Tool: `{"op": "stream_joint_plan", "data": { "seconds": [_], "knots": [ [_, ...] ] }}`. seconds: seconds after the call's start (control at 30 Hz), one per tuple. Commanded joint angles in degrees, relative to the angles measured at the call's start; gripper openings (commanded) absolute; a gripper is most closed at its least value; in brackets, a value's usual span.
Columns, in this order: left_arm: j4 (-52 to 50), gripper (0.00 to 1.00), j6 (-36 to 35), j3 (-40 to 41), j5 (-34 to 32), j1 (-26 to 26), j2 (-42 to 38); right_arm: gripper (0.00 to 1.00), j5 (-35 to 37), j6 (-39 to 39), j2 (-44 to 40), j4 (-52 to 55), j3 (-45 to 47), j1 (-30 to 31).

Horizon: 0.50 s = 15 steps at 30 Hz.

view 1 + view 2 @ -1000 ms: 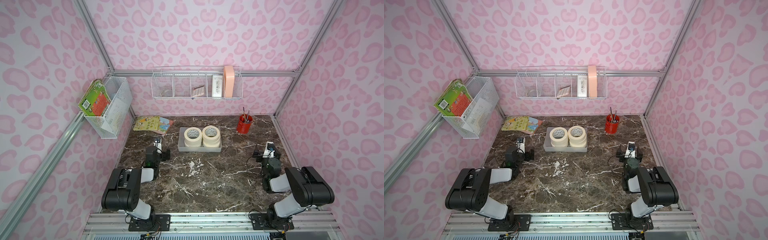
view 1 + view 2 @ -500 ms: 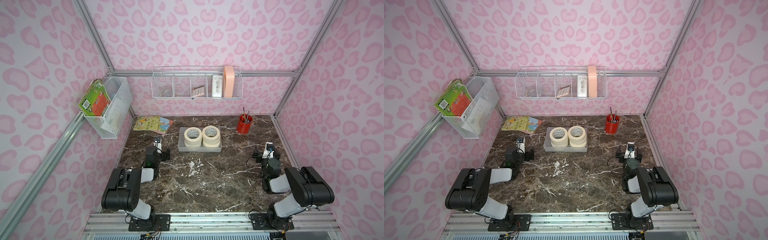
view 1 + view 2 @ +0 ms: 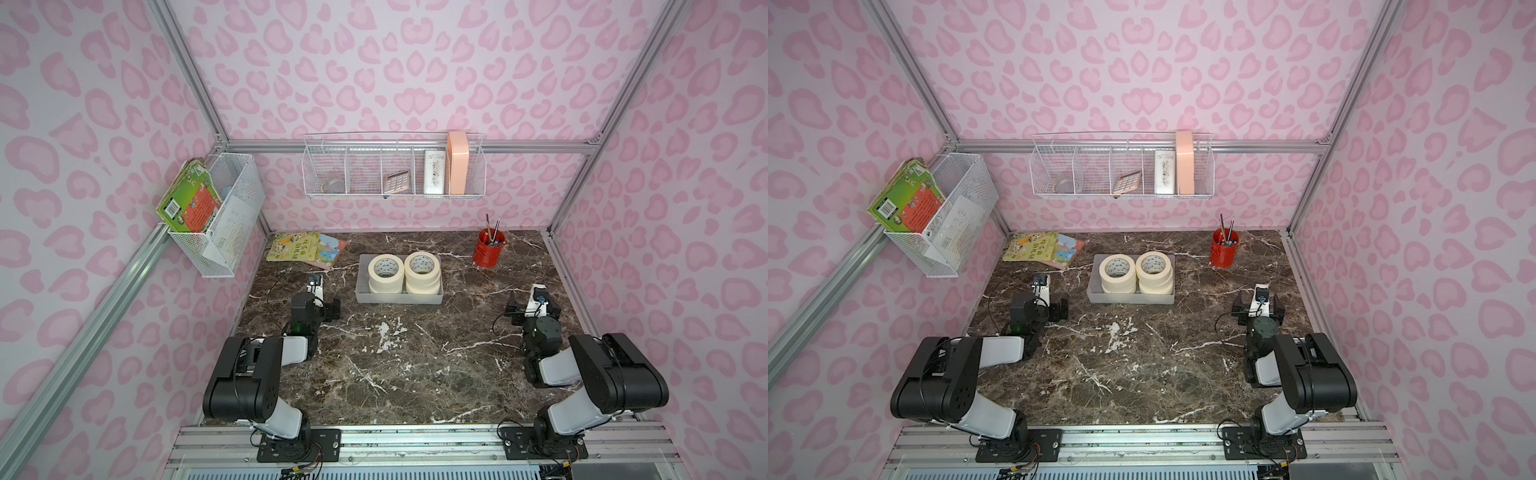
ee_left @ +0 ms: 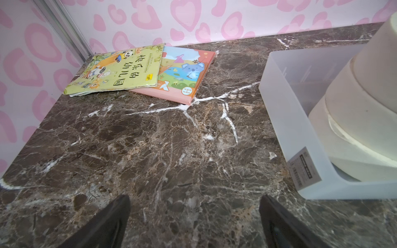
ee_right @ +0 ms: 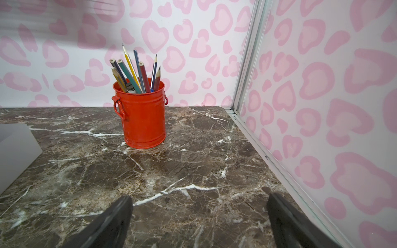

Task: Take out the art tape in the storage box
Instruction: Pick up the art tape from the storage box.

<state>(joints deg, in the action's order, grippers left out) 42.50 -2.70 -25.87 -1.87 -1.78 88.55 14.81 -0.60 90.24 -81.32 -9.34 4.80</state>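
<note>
You have both arms folded low on the worktop (image 3: 395,374): the left arm (image 3: 249,382) by its left edge, the right arm (image 3: 606,378) by its right edge. The box (image 3: 399,298) sits midway near the back edge, with the tape rolls (image 3: 386,270) inside in two stacks. The left gripper (image 4: 194,197) and right gripper (image 5: 199,196) are spread wide, holding nothing. The left wrist view cuts off most of the rolls.

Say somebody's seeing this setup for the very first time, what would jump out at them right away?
The pink heart-blotch walls on all three sides hit first. Next come the cream art tape rolls, two stacks side by side in the grey storage box at the back middle of the dark marble table, and the red pencil bucket near the back right corner.
</note>
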Motion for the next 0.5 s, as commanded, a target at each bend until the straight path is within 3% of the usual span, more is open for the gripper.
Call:
{"op": "stream_joint_plan", "data": {
  "seconds": [0.0,0.13,0.27,0.33,0.37,0.47],
  "knots": [
    [0.04,0.98,0.41,-0.24,0.51,0.02,-0.18,1.00,0.18,0.21,0.14,-1.98,-0.22,-0.05],
    [-0.18,0.98,0.49,-0.32,0.55,0.02,0.02,1.00,-8.63,-2.07,-0.64,4.35,-2.69,-4.07],
    [0.07,0.98,0.50,-0.13,0.77,0.11,-0.30,1.00,-7.18,-1.44,-1.23,2.18,-1.80,-3.62],
    [0.93,0.98,-1.91,-0.87,1.90,0.02,-0.76,1.00,-3.88,-0.39,-5.71,9.69,-4.07,-1.91],
    [-2.62,0.98,-2.12,-2.53,1.96,-0.04,-1.87,1.00,-2.62,0.31,-7.73,13.66,-5.53,-1.05],
    [-26.29,0.98,-0.26,-13.84,0.14,-0.79,-5.07,1.00,-1.09,1.51,-12.70,28.22,-11.53,1.90]
  ]
}}
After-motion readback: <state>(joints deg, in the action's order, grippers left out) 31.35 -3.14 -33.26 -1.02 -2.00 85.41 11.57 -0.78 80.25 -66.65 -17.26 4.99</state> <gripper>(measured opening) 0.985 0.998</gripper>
